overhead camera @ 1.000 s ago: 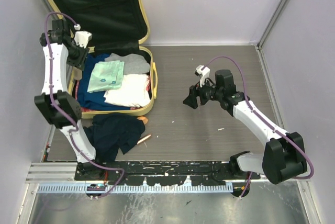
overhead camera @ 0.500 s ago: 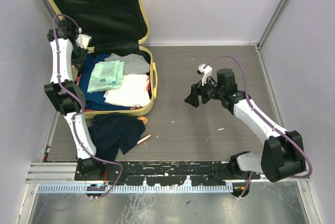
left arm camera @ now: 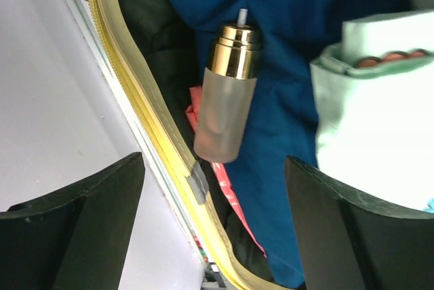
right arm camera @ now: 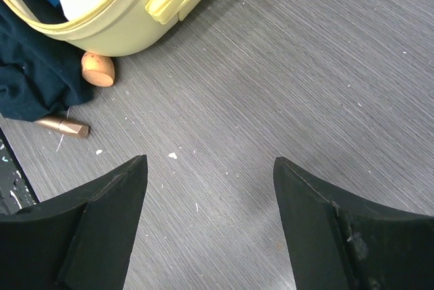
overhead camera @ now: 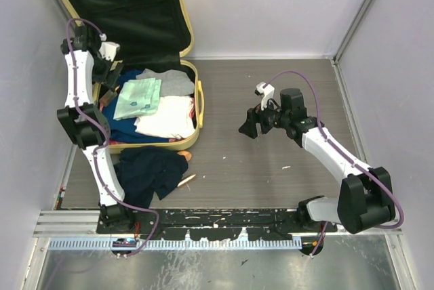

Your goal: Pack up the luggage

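The luggage (overhead camera: pixel 163 145) lies open at the far left of the table, its black-lined lid propped up against the wall. Inside are a blue garment (left arm camera: pixel 285 66), a mint-green folded cloth (left arm camera: pixel 373 134) and white and grey clothes. My left gripper (overhead camera: pixel 108 76) hovers open over the case's left rim (left arm camera: pixel 146 134). A frosted bottle with a gold cap (left arm camera: pixel 227 110) lies loose on the blue garment just beyond the left gripper (left arm camera: pixel 213 161), touching neither finger. My right gripper (overhead camera: pixel 247 127) stands open over bare table, empty (right arm camera: pixel 210 164).
A dark navy garment (overhead camera: pixel 152 171) lies crumpled on the table in front of the case. An orange egg-shaped object (right arm camera: pixel 98 68) and a small gold tube (right arm camera: pixel 62 126) lie beside it. Walls close in on the left, back and right.
The left arm has lowered a little at the case's left rim and its jaws have opened, letting go of the bottle. The right arm has hardly moved.
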Robot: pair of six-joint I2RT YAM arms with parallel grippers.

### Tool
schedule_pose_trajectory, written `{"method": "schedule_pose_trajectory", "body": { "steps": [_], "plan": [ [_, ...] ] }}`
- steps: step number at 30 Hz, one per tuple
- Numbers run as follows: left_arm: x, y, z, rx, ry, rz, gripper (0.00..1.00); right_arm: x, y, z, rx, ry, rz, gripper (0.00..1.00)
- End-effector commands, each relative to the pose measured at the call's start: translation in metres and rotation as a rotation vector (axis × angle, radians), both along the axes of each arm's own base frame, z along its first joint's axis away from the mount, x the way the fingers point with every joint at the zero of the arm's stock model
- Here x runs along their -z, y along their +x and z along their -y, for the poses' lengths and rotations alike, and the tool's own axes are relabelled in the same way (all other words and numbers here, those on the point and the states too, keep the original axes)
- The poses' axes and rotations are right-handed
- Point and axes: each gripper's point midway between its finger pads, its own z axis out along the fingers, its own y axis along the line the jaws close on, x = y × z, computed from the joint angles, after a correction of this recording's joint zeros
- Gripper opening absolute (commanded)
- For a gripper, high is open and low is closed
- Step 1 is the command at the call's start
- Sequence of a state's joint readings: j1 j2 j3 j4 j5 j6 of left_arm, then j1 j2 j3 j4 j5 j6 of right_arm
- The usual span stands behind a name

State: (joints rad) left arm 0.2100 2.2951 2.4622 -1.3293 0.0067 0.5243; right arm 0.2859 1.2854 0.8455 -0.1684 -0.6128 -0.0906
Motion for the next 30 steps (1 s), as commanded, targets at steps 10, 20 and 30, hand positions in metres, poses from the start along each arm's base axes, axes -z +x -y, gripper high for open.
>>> {"method": "schedule_pose_trajectory", "body": {
  "steps": [10,20,30],
  "plan": [
    [-0.142,-0.089,0.129,0.439,-0.326,0.346,0.75,-0.032,0.006,-0.003,-0.007,0.038,0.093,0.79],
    [-0.099,-0.245,0.252,0.931,-0.369,0.224,0.68,-0.03,-0.002,0.018,0.018,-0.045,0.118,0.79],
    [-0.022,-0.291,0.306,1.375,-0.073,0.11,0.49,-0.038,0.007,0.048,0.138,0.021,0.114,0.79]
  ]
}}
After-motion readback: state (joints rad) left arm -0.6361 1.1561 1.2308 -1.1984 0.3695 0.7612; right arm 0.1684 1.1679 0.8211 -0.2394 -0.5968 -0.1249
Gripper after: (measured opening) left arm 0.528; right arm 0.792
